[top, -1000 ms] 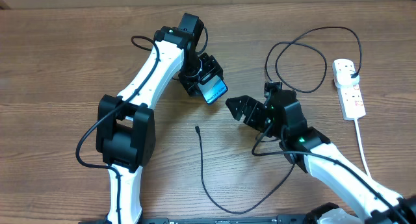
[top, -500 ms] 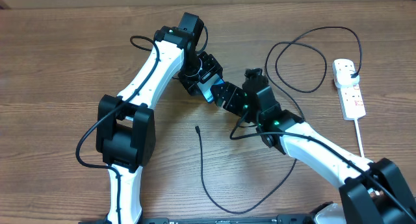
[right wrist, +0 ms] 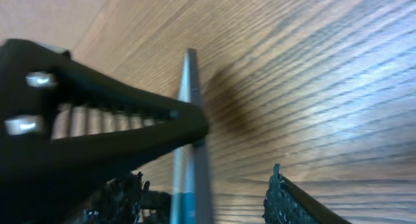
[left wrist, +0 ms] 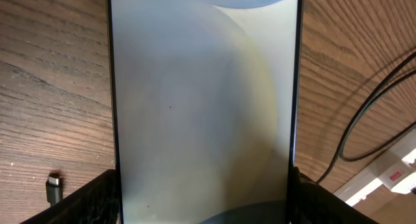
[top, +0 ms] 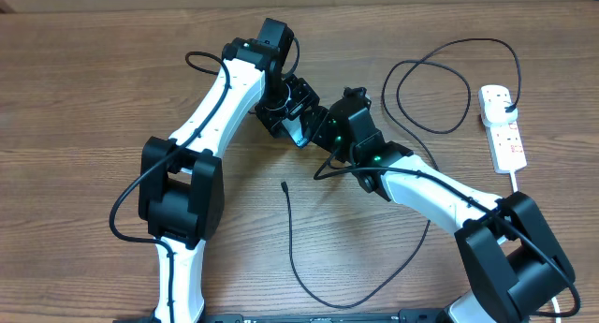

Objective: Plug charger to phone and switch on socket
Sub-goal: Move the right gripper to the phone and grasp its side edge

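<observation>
Charger (top: 290, 239) loops across the table (top: 84, 80) from the socket (top: 503, 128) at the right edge. Left gripper (top: 292, 115) clamps the phone (top: 301, 132) near the middle. Right gripper (top: 325, 134) stands open, jaws straddling the phone's edge. Its tip (top: 284, 184) lies loose just below them.

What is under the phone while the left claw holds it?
Bare wooden table shows either side of the phone; the charger tip lies beside it, not under. The patch straight behind the screen is covered.
</observation>
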